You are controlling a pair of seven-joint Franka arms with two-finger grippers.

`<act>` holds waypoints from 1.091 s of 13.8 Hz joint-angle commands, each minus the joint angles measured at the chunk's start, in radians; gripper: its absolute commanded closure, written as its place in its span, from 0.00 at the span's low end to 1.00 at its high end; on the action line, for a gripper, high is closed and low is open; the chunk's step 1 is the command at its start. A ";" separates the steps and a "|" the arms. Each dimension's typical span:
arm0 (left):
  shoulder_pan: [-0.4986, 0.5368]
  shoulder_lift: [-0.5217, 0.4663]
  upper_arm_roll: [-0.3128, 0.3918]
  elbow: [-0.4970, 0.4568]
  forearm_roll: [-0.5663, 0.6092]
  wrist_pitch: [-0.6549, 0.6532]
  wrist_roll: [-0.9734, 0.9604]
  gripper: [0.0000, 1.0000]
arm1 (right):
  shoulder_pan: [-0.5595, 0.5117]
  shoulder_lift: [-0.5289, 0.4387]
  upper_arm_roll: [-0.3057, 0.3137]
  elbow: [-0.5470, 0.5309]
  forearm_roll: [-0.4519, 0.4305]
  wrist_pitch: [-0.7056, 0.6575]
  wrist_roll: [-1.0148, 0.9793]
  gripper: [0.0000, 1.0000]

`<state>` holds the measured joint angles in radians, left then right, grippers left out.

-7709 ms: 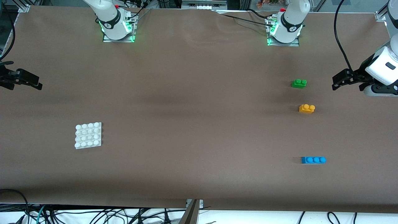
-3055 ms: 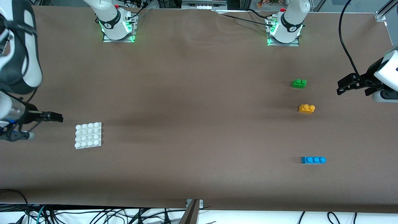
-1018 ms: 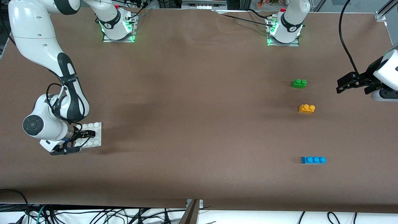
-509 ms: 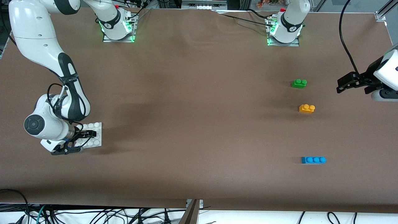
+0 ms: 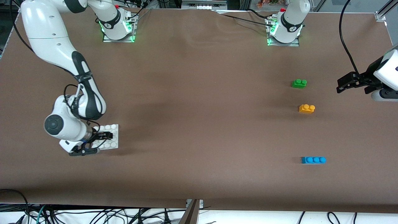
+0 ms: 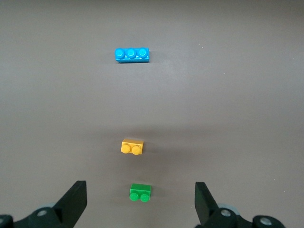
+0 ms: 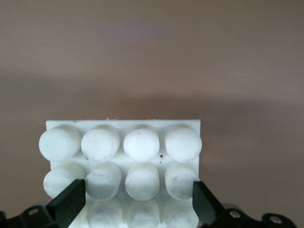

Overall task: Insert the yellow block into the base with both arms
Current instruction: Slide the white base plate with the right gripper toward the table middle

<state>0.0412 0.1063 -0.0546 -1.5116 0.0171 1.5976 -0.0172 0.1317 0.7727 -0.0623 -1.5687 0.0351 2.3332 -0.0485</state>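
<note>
The yellow block [image 5: 306, 108] sits on the brown table toward the left arm's end, studs up; it also shows in the left wrist view [image 6: 133, 147]. The white studded base [image 5: 113, 143] lies toward the right arm's end. My right gripper [image 5: 101, 143] is open around the base [image 7: 123, 126], its fingers [image 7: 71, 199] down on either side of it. My left gripper [image 5: 343, 84] is open and empty over the table's edge at the left arm's end, apart from the yellow block; in its wrist view [image 6: 138, 209] the block lies between its spread fingers, farther off.
A green two-stud brick [image 5: 299, 83] lies farther from the front camera than the yellow block. A blue three-stud brick [image 5: 313, 160] lies nearer. Both show in the left wrist view: the green brick [image 6: 140, 192] and the blue brick [image 6: 132, 54]. The arm bases stand along the table's back edge.
My right arm came in, came down open around the base, and in the last half second has moved it toward the left arm's end. The left arm has hardly moved.
</note>
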 commanded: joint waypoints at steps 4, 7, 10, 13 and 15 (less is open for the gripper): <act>0.000 0.013 -0.004 0.037 -0.025 -0.027 0.003 0.00 | 0.163 0.072 0.009 -0.001 0.023 0.124 0.177 0.00; 0.000 0.013 -0.004 0.037 -0.025 -0.027 0.003 0.00 | 0.256 0.091 0.009 0.007 0.020 0.149 0.286 0.00; 0.000 0.013 -0.004 0.037 -0.023 -0.028 0.003 0.00 | 0.339 0.111 0.009 0.044 0.020 0.150 0.380 0.00; 0.000 0.013 -0.002 0.037 -0.025 -0.036 0.003 0.00 | 0.428 0.144 0.009 0.094 0.020 0.184 0.497 0.00; 0.000 0.013 -0.002 0.037 -0.025 -0.036 0.003 0.00 | 0.474 0.161 0.009 0.124 0.020 0.201 0.567 0.00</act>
<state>0.0388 0.1063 -0.0565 -1.5092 0.0171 1.5886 -0.0172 0.5607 0.8409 -0.0623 -1.5042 0.0349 2.5021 0.4516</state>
